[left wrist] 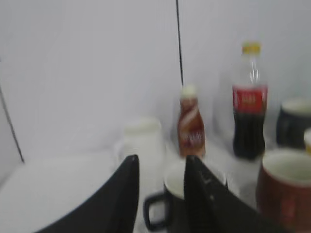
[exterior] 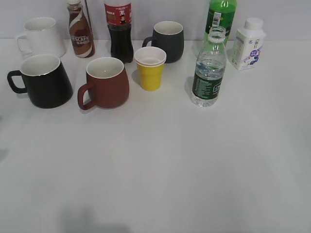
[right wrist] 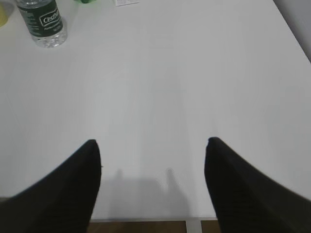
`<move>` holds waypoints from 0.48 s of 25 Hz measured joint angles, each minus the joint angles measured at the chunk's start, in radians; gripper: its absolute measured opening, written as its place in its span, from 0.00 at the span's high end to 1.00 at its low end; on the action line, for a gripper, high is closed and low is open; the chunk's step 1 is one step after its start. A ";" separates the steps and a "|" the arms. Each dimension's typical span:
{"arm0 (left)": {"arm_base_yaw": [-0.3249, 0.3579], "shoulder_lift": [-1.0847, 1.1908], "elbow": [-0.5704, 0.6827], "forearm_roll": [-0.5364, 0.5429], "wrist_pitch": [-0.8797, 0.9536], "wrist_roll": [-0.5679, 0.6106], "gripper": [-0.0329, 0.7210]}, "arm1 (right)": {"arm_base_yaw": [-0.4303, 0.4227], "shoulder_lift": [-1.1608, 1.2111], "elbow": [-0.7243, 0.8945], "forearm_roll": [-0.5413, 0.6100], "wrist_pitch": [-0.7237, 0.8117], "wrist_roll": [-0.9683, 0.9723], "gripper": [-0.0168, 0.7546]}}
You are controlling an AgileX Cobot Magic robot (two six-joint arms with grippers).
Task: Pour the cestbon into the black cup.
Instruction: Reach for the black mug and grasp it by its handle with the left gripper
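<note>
The cestbon [exterior: 208,68], a clear uncapped bottle with a dark green label, stands upright at the right of the table. Its lower part also shows at the top left of the right wrist view [right wrist: 44,22]. The black cup [exterior: 43,80] stands at the left, handle to the left. In the blurred left wrist view it [left wrist: 173,194] sits beyond the jaws. My left gripper [left wrist: 160,162] is open and empty, short of the cup. My right gripper [right wrist: 151,142] is wide open and empty above the table's near edge, far from the bottle. Neither gripper shows in the exterior view.
A reddish-brown mug [exterior: 104,82] stands right of the black cup, then stacked yellow cups [exterior: 150,68]. Along the back are a white mug [exterior: 41,38], a coffee bottle [exterior: 80,29], a cola bottle [exterior: 119,29], a dark grey mug [exterior: 167,41], a green soda bottle [exterior: 221,14] and a white milk bottle [exterior: 248,43].
</note>
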State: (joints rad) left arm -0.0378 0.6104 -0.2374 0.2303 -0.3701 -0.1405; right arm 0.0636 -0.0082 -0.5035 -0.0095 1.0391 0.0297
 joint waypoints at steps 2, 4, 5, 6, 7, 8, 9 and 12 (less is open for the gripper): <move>0.001 0.185 0.002 0.006 -0.102 0.038 0.63 | 0.000 0.000 0.000 0.002 0.000 0.000 0.33; 0.011 0.407 0.003 -0.011 -0.237 0.069 0.62 | 0.000 0.000 0.000 0.003 0.000 0.000 0.33; 0.017 0.494 0.003 -0.041 -0.304 0.077 0.61 | 0.000 0.000 0.000 0.004 0.000 0.000 0.33; 0.021 0.575 0.003 -0.080 -0.365 0.080 0.59 | 0.000 0.000 0.000 0.004 0.000 0.000 0.33; 0.026 0.639 0.003 -0.120 -0.438 0.081 0.56 | 0.000 0.000 0.000 0.009 0.000 0.000 0.33; 0.030 0.711 0.003 -0.147 -0.505 0.083 0.53 | 0.000 0.000 0.000 0.009 0.000 0.000 0.33; 0.034 0.768 0.003 -0.170 -0.554 0.084 0.51 | 0.000 0.000 0.000 0.009 0.000 0.000 0.33; 0.036 0.947 0.003 -0.186 -0.687 0.084 0.45 | 0.000 0.000 0.000 0.009 0.000 0.000 0.33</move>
State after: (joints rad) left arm -0.0018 1.5574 -0.2343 0.0447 -1.0571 -0.0562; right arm 0.0636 -0.0082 -0.5035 0.0000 1.0391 0.0297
